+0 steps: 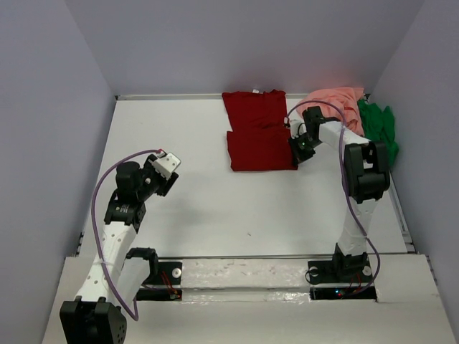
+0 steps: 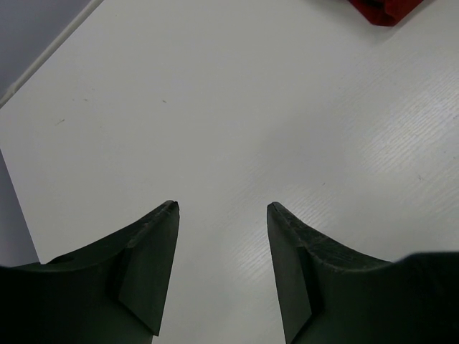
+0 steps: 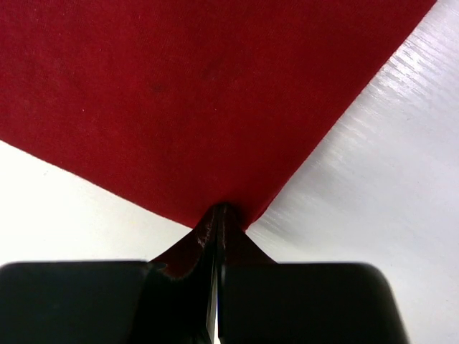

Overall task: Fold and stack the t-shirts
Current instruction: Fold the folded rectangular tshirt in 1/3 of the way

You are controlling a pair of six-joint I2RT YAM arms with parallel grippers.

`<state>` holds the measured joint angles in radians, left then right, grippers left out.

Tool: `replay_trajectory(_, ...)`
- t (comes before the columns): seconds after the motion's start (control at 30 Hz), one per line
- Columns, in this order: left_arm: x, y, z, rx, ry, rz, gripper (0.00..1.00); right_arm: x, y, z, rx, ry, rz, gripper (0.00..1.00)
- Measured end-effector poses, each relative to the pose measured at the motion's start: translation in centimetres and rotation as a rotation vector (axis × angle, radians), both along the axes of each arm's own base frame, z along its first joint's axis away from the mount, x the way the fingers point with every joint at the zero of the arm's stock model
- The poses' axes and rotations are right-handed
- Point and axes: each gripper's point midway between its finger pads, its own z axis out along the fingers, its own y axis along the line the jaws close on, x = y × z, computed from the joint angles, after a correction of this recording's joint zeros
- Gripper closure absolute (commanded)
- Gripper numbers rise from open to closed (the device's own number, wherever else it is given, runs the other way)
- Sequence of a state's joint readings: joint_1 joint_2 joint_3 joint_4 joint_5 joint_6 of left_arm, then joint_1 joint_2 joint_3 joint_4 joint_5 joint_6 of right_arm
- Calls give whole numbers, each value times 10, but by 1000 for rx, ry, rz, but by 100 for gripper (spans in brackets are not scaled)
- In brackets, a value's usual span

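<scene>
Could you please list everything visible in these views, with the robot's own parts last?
red shirt: one, dark red, partly folded, far centre of the table
pink shirt: one, salmon, bunched at the far right
green shirt: one, bright green, bunched beside the pink shirt
table: one, white, under everything
walls: three, pale grey, around the table
left arm: one, white and black, near left
right arm: one, white and black, reaching to the red shirt
left fingers: two, black, open, over bare table
right fingers: two, black, shut on the red shirt's corner
</scene>
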<state>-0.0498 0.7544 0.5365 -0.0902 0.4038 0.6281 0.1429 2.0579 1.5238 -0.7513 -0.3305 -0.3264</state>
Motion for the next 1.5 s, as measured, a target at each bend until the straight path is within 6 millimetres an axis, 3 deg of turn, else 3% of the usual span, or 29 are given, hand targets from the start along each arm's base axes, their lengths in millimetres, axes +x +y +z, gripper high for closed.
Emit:
replay_trajectory(0.17,-1,-2,0,-4,0,-10,34,0,1,3,0,1,10,100)
replay_trajectory(0.3,-1,-3,0,-7,1,-14,34,0,6,17,14,-5,31,100)
replay_trajectory(0.4,-1,-5,-2,-11,9,-24,34,-1,7,44,24,-51,43,100)
replay_trajectory(0.53,1,-9,-9,-20,47,-45,34,-2,6,105,34,-195,53,100)
replay_trajectory(0.63,7,-12,-7,-28,71,-60,34,-4,2,139,29,-288,49,100)
replay_trajectory(0.73,16,-17,3,-35,76,-78,40,-14,-3,154,15,-337,40,100)
replay_trajectory(0.8,23,-21,10,-38,73,-93,46,-24,-7,147,-2,-329,32,100)
replay_trajectory(0.83,25,-24,12,-37,75,-102,55,-28,-9,141,-10,-315,29,100)
replay_trajectory(0.87,27,-28,14,-38,82,-114,58,-34,-12,130,-21,-295,24,100)
replay_trajectory(1.03,36,-56,12,-24,128,-190,55,-59,-23,85,-74,-189,7,100)
replay_trajectory(1.13,37,-72,5,-9,171,-231,55,-68,-28,71,-97,-155,-1,100)
replay_trajectory(1.23,42,-87,1,8,211,-263,57,-65,-30,70,-111,-165,-13,82)
replay_trajectory(1.3,48,-97,-4,16,239,-283,58,-60,-32,71,-120,-184,-24,77)
replay_trajectory(1.33,52,-104,-9,21,260,-297,57,-59,-33,71,-125,-188,-31,68)
replay_trajectory(1.5,56,-126,-31,24,361,-349,55,-48,-36,66,-151,-182,-50,60)
